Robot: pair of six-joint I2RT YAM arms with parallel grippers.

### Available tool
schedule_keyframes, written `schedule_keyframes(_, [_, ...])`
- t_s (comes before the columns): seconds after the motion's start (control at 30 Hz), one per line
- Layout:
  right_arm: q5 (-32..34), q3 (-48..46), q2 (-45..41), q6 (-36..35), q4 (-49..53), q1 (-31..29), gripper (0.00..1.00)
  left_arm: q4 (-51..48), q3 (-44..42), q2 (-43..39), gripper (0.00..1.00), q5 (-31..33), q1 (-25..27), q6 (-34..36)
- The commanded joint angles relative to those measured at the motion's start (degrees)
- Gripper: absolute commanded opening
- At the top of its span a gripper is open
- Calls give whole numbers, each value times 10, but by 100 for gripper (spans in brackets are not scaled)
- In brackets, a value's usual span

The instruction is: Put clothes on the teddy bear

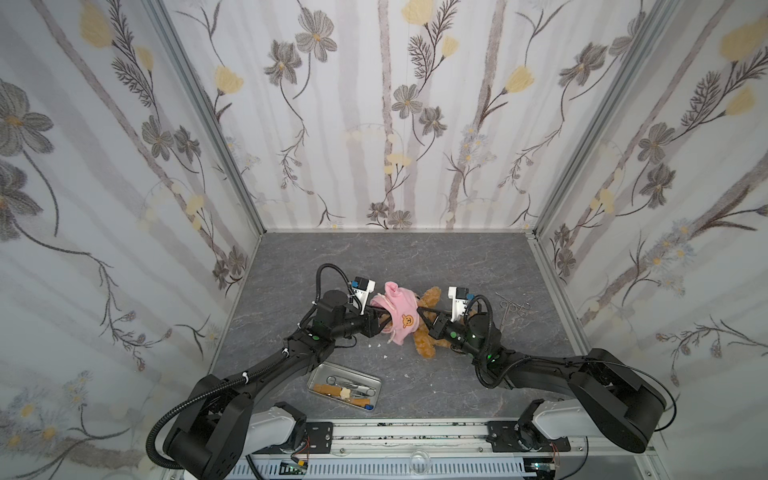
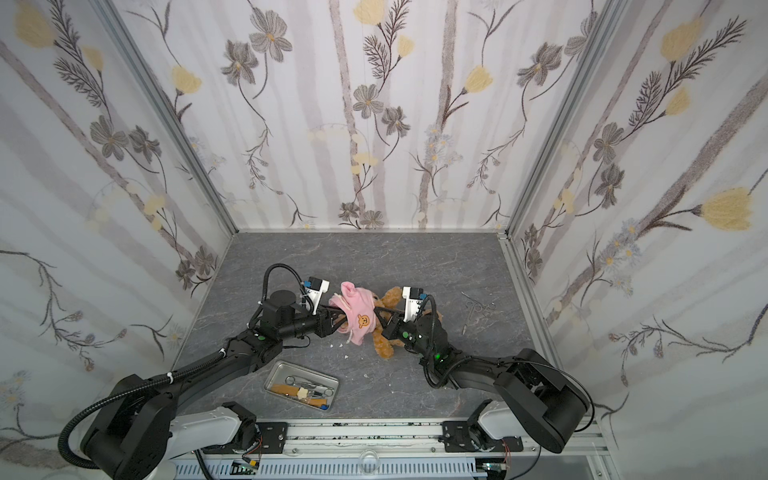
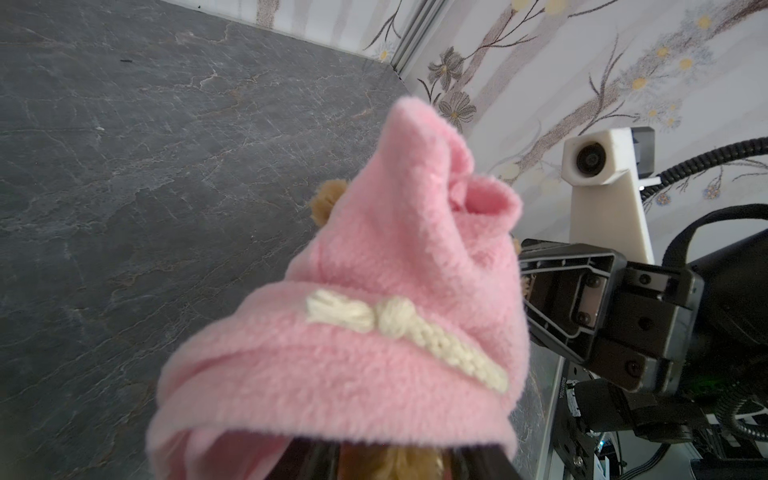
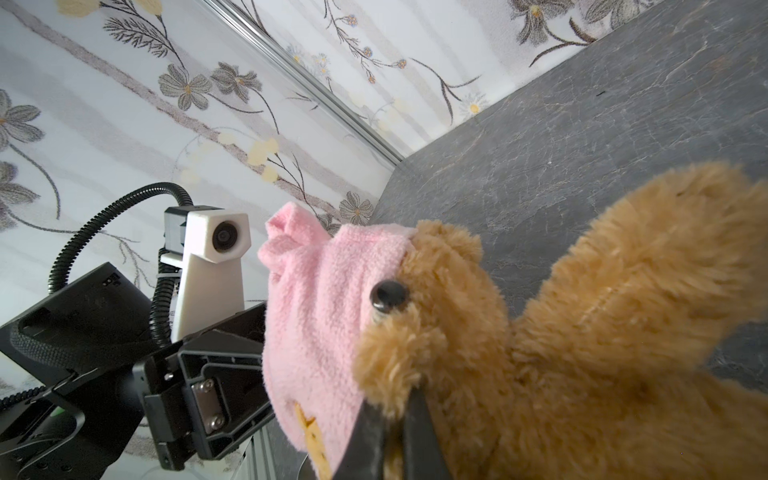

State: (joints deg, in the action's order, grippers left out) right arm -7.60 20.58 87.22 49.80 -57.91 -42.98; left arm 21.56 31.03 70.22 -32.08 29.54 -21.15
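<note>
Shirt going over the head: the pink shirt [image 1: 401, 318] covers the top of the teddy bear's [image 1: 428, 338] head at mid-table.
The right gripper [image 4: 392, 409] pinches fur below the muzzle, and the left gripper [image 1: 380, 318] stands spread inside the hem. The next move is probably to draw the hem down past the face.

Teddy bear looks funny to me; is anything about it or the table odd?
Yes. The pink shirt sits bunched on the teddy bear, hiding half its face; one eye peeks out. Metal instruments lie loose on the table, outside the tray.
</note>
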Motion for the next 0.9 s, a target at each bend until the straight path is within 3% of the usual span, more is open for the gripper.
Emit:
schedule_keyframes(0.0, [-28,9,6,0,-34,-3,0,29,11,16,42,-21,5,-2])
schedule_keyframes(0.3, [-33,22,33,31,-83,-24,0,69,21,56,43,-41,25,-19])
schedule_keyframes(0.43, [-33,16,37,38,-98,-25,0,93,9,57,28,-38,26,-32])
schedule_keyframes(0.6, [-17,-3,24,25,-80,-15,0,109,-8,23,2,-14,25,-31])
schedule_keyframes(0.7, [-6,-10,12,10,-55,-9,0,112,-15,-5,0,-2,24,-21])
schedule_keyframes(0.73, [-1,-11,5,2,-44,-5,2,113,-20,-14,0,1,24,-14])
schedule_keyframes(0.87, [5,-25,-63,-69,52,9,32,112,-38,-55,0,16,25,56])
